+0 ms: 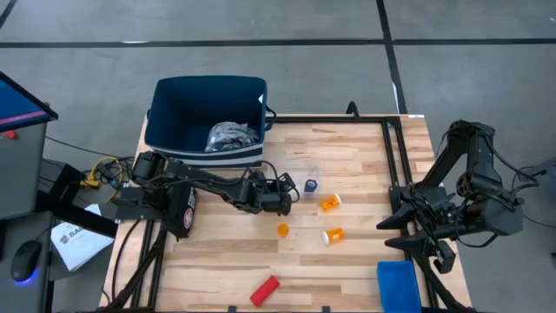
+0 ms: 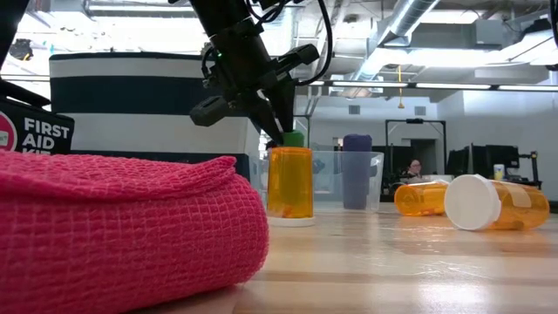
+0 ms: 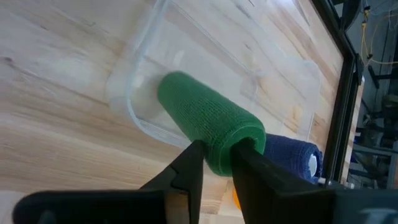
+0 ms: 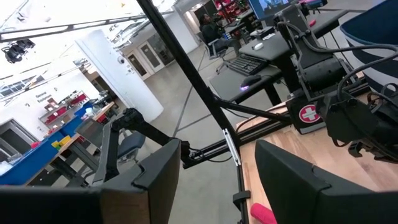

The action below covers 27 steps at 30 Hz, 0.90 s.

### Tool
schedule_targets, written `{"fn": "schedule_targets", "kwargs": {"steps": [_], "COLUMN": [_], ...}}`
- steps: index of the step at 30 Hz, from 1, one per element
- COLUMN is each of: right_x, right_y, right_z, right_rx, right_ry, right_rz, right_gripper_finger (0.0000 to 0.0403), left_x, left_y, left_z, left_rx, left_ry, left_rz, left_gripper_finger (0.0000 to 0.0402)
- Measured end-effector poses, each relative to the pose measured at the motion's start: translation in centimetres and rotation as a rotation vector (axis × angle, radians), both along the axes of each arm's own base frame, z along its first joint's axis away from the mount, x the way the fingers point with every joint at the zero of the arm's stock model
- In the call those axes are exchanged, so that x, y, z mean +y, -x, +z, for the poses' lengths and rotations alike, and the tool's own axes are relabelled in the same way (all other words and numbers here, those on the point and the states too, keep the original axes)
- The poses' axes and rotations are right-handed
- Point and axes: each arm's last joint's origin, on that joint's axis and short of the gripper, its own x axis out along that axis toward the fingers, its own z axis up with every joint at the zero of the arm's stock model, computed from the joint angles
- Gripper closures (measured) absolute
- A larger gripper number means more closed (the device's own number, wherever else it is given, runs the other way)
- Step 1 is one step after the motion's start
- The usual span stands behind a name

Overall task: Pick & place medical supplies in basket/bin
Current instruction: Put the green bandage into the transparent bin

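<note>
Left wrist view shows the short green woven cylinder [image 3: 208, 121] clamped between the left end effector [image 3: 217, 163] fingers, standing in the small clear plastic tray [image 3: 186, 74] near the wooden worktop [image 1: 347, 174] middle. Held by one end, it could pivot and drop short of the navy fabric basket [image 1: 207, 117] at the far-left corner. Right end effector [image 4: 214, 168] waits open above the worktop's right side.

Matt woven green roll [image 3: 205, 121], glossy clear plastic tray [image 3: 249, 68], pale wood table [image 1: 347, 261].
</note>
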Motion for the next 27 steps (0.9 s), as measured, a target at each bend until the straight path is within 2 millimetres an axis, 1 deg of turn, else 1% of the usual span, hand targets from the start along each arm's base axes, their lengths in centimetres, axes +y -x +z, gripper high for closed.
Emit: {"fn": "schedule_targets", "kwargs": {"steps": [9,27], "right_x": [0.0,0.0], "right_y": [0.0,-0.01], "right_z": [0.0,0.0], "right_rx": [0.0,0.001], "right_ry": [0.0,-0.006], "right_rz": [0.0,-0.001], "right_gripper_finger": [0.0198,0.0198], "left_x": [-0.46,-0.35], "left_y": [0.06,0.07], "left_z": [0.01,0.07], "left_rx": [0.008,0.012], "left_ry": [-0.011,-0.049], "left_rz": [-0.024,-0.021], "left_gripper_finger": [0.0314,0.0313]}}
